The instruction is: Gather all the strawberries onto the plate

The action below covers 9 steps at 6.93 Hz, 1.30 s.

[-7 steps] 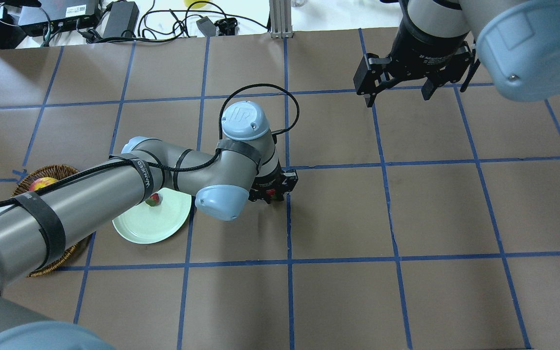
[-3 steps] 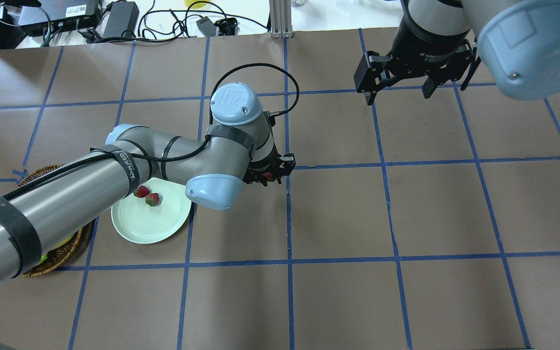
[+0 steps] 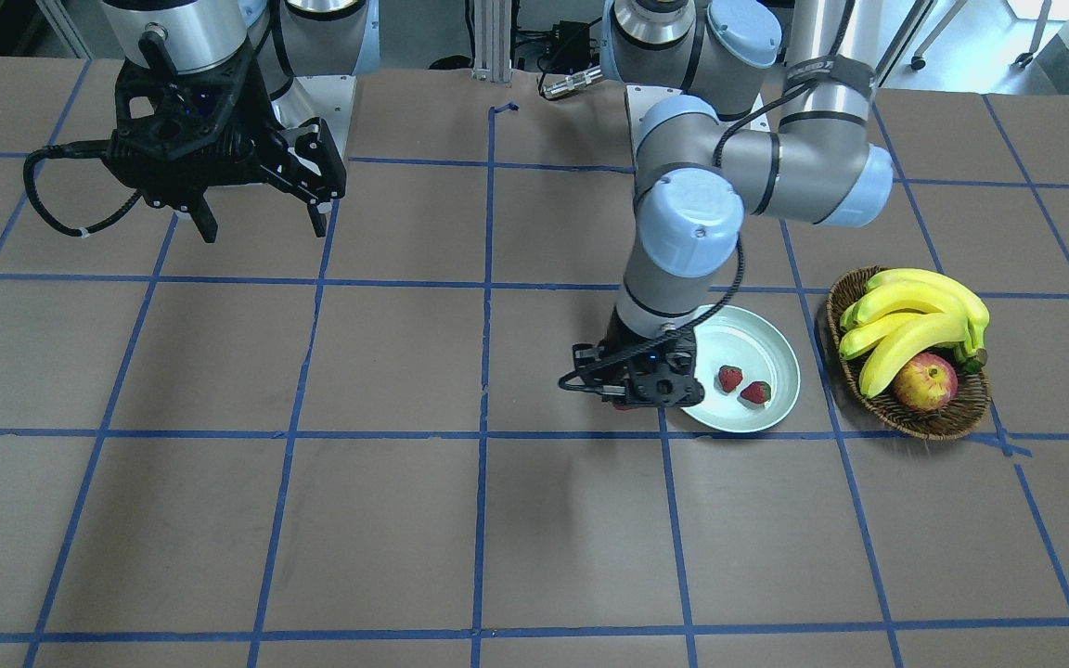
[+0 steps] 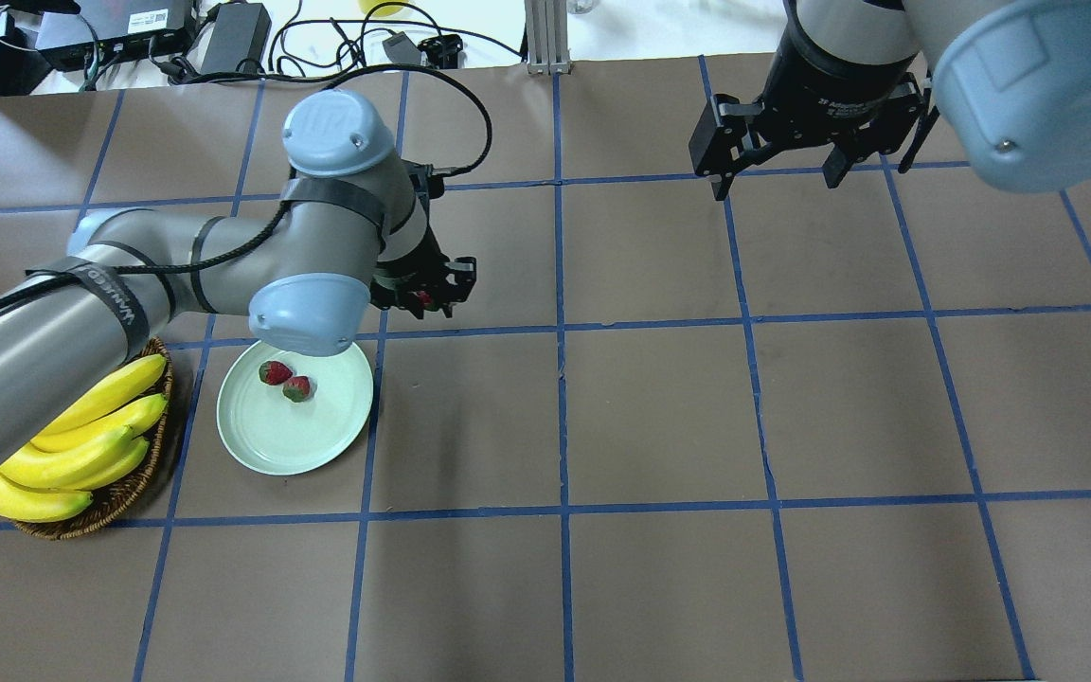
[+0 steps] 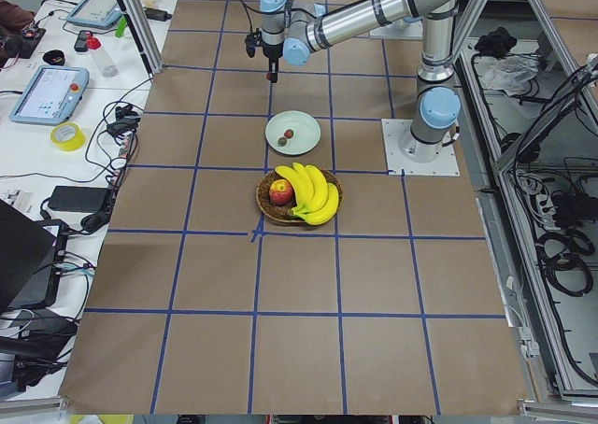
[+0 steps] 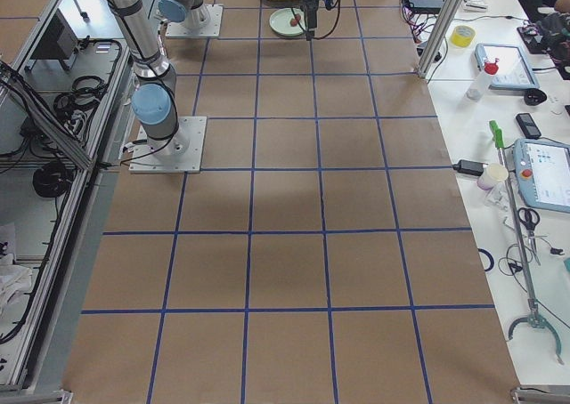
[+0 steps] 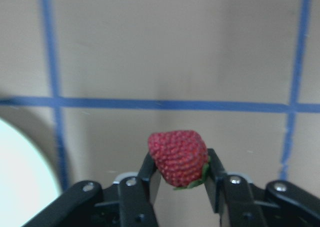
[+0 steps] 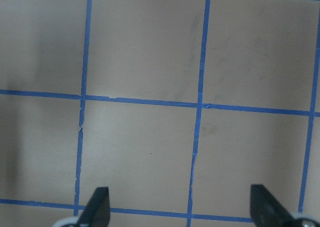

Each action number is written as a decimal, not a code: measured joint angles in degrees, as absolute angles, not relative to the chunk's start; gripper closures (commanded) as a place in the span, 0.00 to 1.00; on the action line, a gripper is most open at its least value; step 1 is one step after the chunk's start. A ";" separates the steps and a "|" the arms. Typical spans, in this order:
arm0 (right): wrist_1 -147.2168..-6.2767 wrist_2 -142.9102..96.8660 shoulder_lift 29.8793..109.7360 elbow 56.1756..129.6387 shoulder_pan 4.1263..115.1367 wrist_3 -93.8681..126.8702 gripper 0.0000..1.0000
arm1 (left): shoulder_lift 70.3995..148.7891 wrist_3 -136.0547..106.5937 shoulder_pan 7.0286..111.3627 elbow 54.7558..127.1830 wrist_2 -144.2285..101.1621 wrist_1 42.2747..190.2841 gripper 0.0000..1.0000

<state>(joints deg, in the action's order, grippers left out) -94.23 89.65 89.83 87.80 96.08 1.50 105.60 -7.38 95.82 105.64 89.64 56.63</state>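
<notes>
My left gripper is shut on a red strawberry and holds it above the table, just beyond the far right rim of the plate. The pale mint-green plate holds two more strawberries side by side. In the front view the plate sits right beside the left gripper. The plate's edge shows at the lower left of the left wrist view. My right gripper is open and empty, high over the far right of the table; it also shows in the front view.
A brown wicker basket with bananas and a red-yellow apple stands next to the plate, on its outer side. Cables and power bricks lie past the table's far edge. Blue tape lines grid the brown table.
My left arm has carried the strawberry leftward and toward the far side, closer to the plate. The arm has lifted off the basket, so the bananas now show. The right gripper has barely moved.
</notes>
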 measured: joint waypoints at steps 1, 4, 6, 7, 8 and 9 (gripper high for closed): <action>-94.25 89.65 89.83 87.73 96.11 1.88 0.00 | 104.52 -1.70 91.34 106.03 90.41 57.73 0.97; -94.22 89.65 89.82 87.71 96.28 3.38 0.00 | 104.02 11.36 82.99 111.67 90.28 56.79 0.88; -94.23 89.65 89.82 87.84 96.31 3.86 0.00 | 104.63 12.87 81.95 114.73 90.10 55.65 0.04; -94.26 89.65 89.82 87.92 96.28 3.87 0.00 | 104.77 12.82 81.87 115.36 90.02 55.64 0.00; -94.24 89.65 89.82 87.98 96.25 3.87 0.00 | 104.55 12.60 81.89 115.31 90.14 55.77 0.00; -94.23 89.65 89.82 88.02 96.25 3.87 0.00 | 103.69 12.47 82.01 114.58 90.46 56.39 0.00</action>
<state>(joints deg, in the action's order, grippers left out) -94.23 89.65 89.82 88.02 96.25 3.87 103.69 12.47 82.01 114.58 90.46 56.39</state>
